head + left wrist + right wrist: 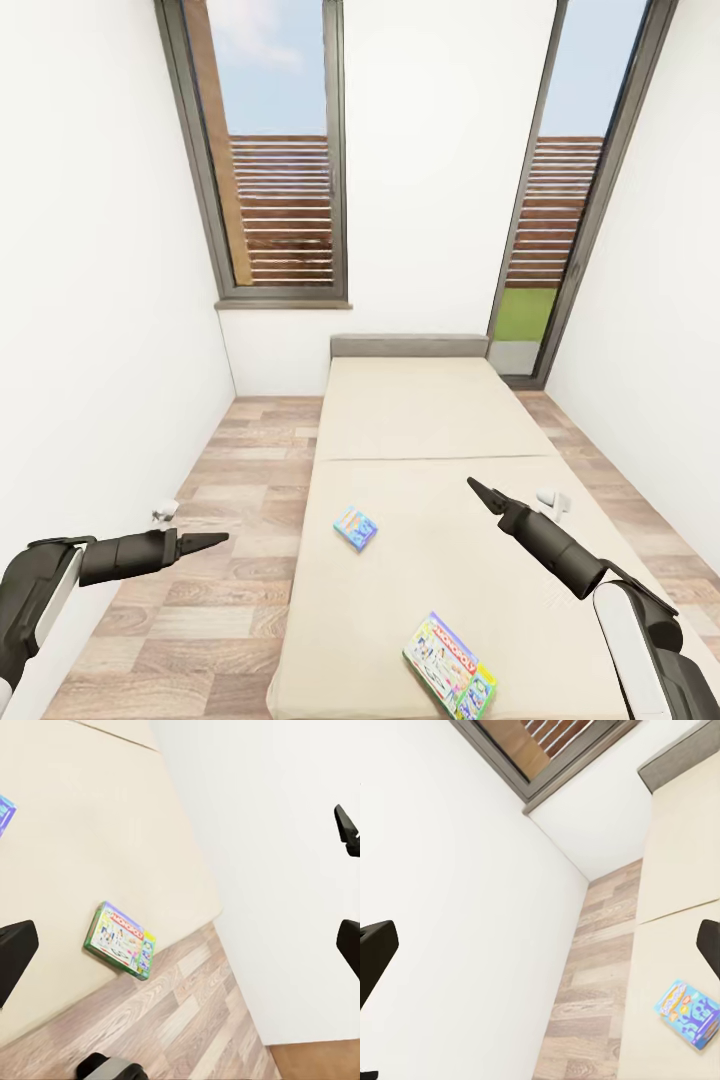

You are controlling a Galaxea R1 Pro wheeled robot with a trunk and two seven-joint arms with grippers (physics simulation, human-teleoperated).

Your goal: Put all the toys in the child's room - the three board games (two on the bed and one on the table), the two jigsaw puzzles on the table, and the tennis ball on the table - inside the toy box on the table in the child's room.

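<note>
Both arms reach forward, left claw [215, 540] beside the bed [420, 420], right claw [478, 490] over it, both apart

white walls [100, 250] enclose a wood-plank floor [230, 500]; two tall dark-framed windows [280, 150] at the far end show blue sky and slatted fencing.

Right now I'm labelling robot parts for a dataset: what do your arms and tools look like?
Both arms have white upper segments with black joints and dark grey cylindrical forearms. The left tool and right tool are black, tapering to slim pointed fingers. No cables or markings show.
</note>
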